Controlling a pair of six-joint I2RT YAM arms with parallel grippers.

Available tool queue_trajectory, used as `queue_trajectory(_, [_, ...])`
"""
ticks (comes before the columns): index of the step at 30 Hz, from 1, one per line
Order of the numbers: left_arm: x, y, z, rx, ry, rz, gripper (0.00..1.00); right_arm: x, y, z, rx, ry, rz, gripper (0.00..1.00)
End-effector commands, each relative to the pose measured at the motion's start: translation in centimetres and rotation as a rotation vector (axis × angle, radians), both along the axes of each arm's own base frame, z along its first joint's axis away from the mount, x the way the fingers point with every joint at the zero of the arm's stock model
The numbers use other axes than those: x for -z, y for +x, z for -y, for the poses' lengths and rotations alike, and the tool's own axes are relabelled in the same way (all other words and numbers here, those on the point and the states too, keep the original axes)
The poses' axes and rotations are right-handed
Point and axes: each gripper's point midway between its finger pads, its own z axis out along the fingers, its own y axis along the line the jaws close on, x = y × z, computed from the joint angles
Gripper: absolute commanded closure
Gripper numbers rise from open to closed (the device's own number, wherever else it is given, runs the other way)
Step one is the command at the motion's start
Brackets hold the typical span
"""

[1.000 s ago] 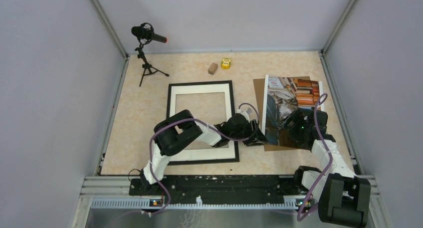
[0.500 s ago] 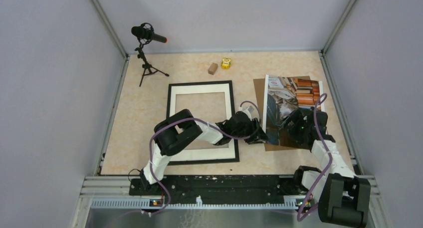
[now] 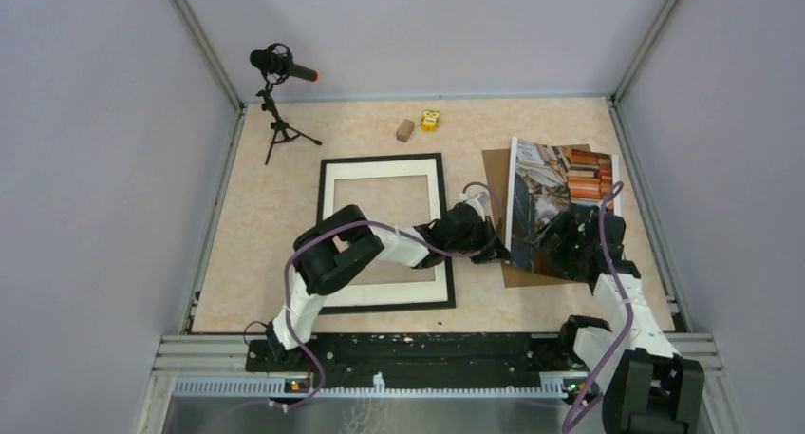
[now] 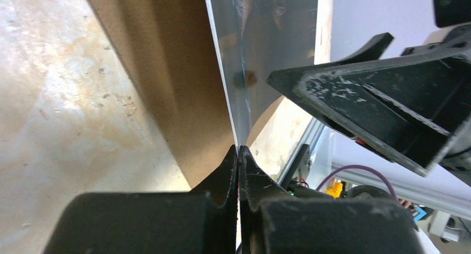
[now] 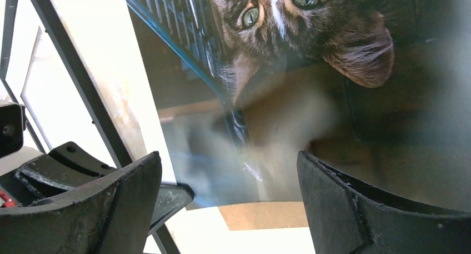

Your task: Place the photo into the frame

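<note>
Pinching the photo (image 3: 560, 179) by its near left edge between closed jaws, the left gripper (image 4: 239, 150) holds it tilted off the brown backing board (image 3: 493, 168) while the right gripper (image 5: 229, 159) gapes wide over it; the frame (image 3: 382, 159), just left, holds no photo yet.

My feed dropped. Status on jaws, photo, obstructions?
Left jaws shut on glossy cat-and-books photo, left edge lifted. Right jaws open over it. Thin black rectangular frame flat alongside, left arm overhanging it.
</note>
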Motion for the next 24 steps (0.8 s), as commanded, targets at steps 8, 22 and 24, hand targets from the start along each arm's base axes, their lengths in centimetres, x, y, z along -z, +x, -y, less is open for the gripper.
queue_trajectory(8, [-8.2, 1.4, -3.2, 0.019, 0.094, 0.325, 1.0, -4.3, 0.9, -0.7, -0.045, 0.016, 0.114, 0.1])
queue_trajectory(22, [-12.9, 5.7, -17.0, 0.003, 0.36, 0.389, 1.0, -8.5, 1.0, -1.8, -0.147, -0.007, 0.156, 0.08])
queue_trajectory(24, [-15.9, 6.6, -20.3, -0.059, 0.431, 0.485, 1.0, -8.7, 1.2, -1.8, -0.152, -0.007, 0.158, 0.08])
